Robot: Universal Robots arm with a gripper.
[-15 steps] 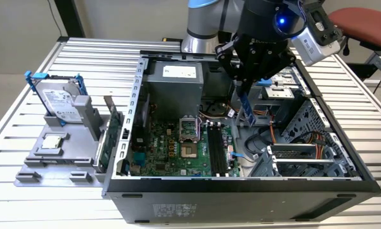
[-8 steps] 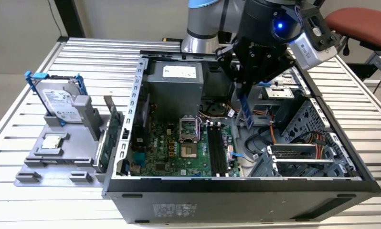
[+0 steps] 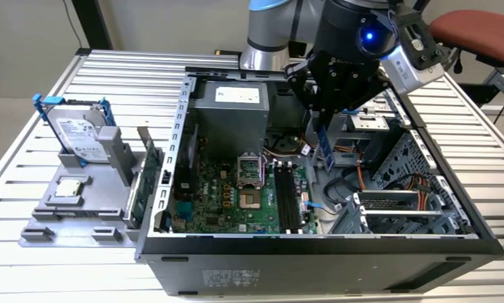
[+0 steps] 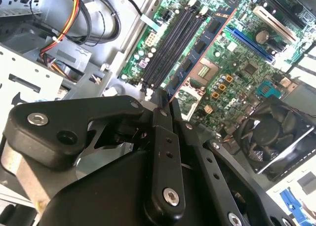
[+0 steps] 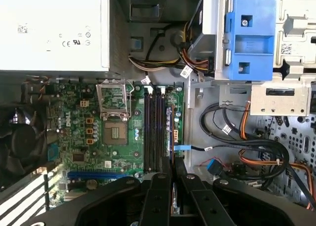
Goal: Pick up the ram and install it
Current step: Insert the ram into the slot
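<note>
Gripper [image 3: 324, 120]: clenched on one end of the ram [image 3: 323, 146]; the stick hangs lengthwise below the fingertips, inside the open case [image 3: 319, 243] but clear of the motherboard [image 3: 227, 196].

Position of the ram: in the exterior view it sits above and toward that view's right of the memory slots [image 3: 287, 196]; it is not seated. In the second wrist view the ram [image 4: 200, 47] runs away from the gripper [image 4: 163, 100] roughly parallel to the memory slots [image 4: 170, 46], with a thin gold-coloured line along one long edge, probably the contacts.

Doing the step well, as a judgement: the contact edge must face the slot; the stick must lie along the full slot length, not across two slots; pressure should be even at both ends and straight down, as a tilted stick would likely bind. Whether the end latches stand open cannot be told.

Edges and room: in the first wrist view the memory slots [image 5: 154, 130] lie between the processor socket [image 5: 114, 132] and a bare metal floor; the cables [image 5: 247, 147] loop near that floor; a thin blue lead [image 5: 181, 148] ends just beside the slots and could snag. The power supply [image 5: 54, 28] and the blue drive bracket [image 5: 252, 33] close off one end; the space above the slots is open.
</note>
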